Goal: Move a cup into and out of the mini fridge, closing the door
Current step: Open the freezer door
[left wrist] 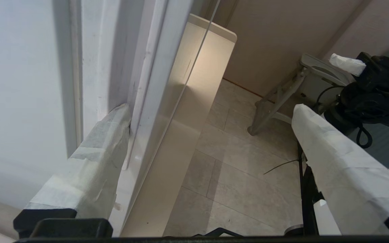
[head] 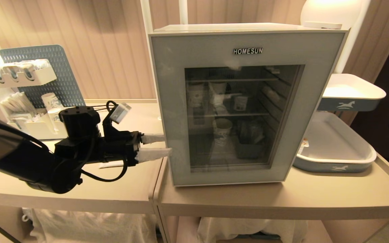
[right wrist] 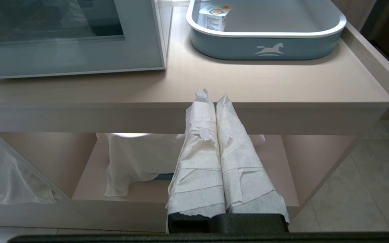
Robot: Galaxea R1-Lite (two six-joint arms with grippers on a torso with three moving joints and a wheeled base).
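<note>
Two hands show. With the fridge (head: 245, 104) as landmark on the bench (head: 282, 199): its door (head: 171, 101) is shut, a cup (head: 222, 130) standing inside on a lower shelf behind the glass. At the door's left edge the left hand (head: 155, 145) is spread wide, one finger (left wrist: 93, 162) touching the seam beside the door. Below the bench front, the right hand (right wrist: 211, 98) hangs pressed shut, empty.
</note>
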